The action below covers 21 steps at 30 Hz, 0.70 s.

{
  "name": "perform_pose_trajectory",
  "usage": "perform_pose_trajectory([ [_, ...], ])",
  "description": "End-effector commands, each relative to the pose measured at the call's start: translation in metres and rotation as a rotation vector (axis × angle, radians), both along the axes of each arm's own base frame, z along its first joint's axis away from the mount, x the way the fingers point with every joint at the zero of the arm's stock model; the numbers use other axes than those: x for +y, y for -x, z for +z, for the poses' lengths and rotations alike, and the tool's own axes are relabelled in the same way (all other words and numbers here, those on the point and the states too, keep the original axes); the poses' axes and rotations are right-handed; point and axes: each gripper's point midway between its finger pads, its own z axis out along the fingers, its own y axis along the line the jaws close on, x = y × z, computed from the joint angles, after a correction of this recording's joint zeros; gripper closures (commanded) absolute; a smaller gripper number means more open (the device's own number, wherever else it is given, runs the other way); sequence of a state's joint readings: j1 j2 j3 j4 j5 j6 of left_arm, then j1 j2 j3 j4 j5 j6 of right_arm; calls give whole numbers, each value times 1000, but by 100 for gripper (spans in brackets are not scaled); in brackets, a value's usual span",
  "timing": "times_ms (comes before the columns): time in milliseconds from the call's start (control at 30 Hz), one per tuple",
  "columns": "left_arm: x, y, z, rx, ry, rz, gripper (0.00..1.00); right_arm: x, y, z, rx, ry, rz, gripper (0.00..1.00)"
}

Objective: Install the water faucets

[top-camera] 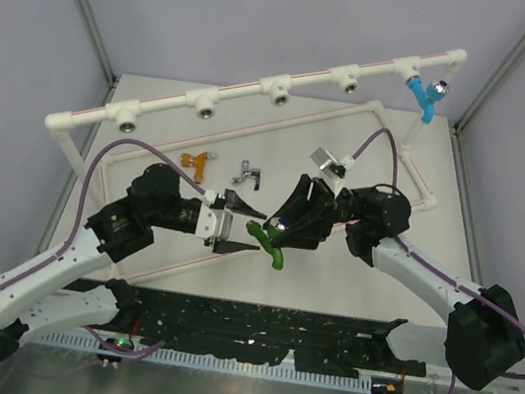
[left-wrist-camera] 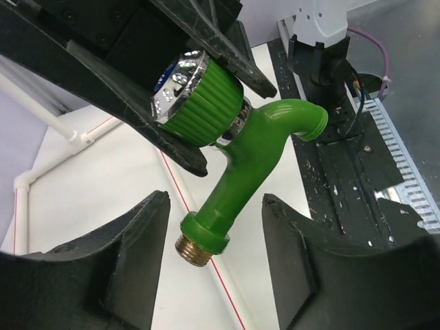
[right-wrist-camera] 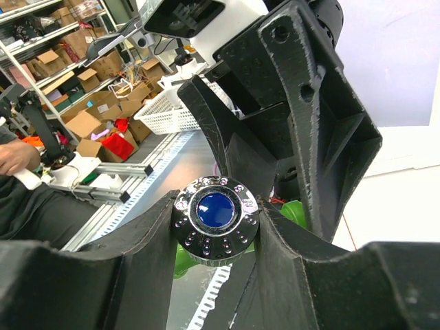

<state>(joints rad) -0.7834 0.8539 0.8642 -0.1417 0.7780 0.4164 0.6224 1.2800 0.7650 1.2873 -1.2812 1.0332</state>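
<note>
My right gripper (top-camera: pixel 283 227) is shut on the chrome, blue-capped handle (right-wrist-camera: pixel 215 221) of the green faucet (top-camera: pixel 270 245) and holds it above the table. In the left wrist view the green faucet (left-wrist-camera: pixel 251 161) hangs with its brass threaded end (left-wrist-camera: pixel 194 249) between my left gripper's (left-wrist-camera: pixel 216 216) open jaws, touching neither. My left gripper (top-camera: pixel 237 226) sits just left of the faucet. The blue faucet (top-camera: pixel 422 93) sits in the right end of the white pipe frame (top-camera: pixel 244 92). The orange-gold faucet (top-camera: pixel 194 160) and the silver faucet (top-camera: pixel 249 172) lie on the table behind the grippers.
The pipe frame has several open round sockets, such as one at the left (top-camera: pixel 126 122) and one at the middle (top-camera: pixel 279 93). A black rack (top-camera: pixel 253 321) runs along the near edge. Enclosure walls stand on both sides.
</note>
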Motion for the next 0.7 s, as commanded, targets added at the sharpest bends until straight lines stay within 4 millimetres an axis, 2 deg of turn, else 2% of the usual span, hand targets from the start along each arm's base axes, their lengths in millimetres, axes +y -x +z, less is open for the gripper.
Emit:
perform_pose_trajectory([
  [0,-2,3,7,-20,-5,-24,45,-4,9,25,-145,-108,13,95],
  [167,-2,1,3,-20,-20,-10,59,-4,8,25,-145,-106,13,95],
  [233,-1,0,2,-24,-25,-2,72,-4,9,25,-141,-103,16,95],
  [300,0,-3,3,-27,-31,14,95,-4,9,25,-136,-100,18,95],
  [333,1,-4,4,-32,-30,24,100,-4,8,24,-131,-96,19,92],
  [433,5,-11,6,-47,-30,82,100,-3,6,23,-112,-73,22,77],
  [467,8,-15,6,-55,-31,113,100,-3,5,22,-107,-69,20,67],
  [500,12,-19,5,-61,-31,148,100,-3,3,21,-98,-63,14,63],
  [533,15,-23,6,-62,-29,184,100,-3,1,22,-87,-65,1,54],
  [633,29,-36,3,-54,-31,309,100,-7,-9,24,-88,-65,-66,39],
  [667,34,-39,3,-54,-26,343,100,-4,-15,19,-34,-29,-92,34],
])
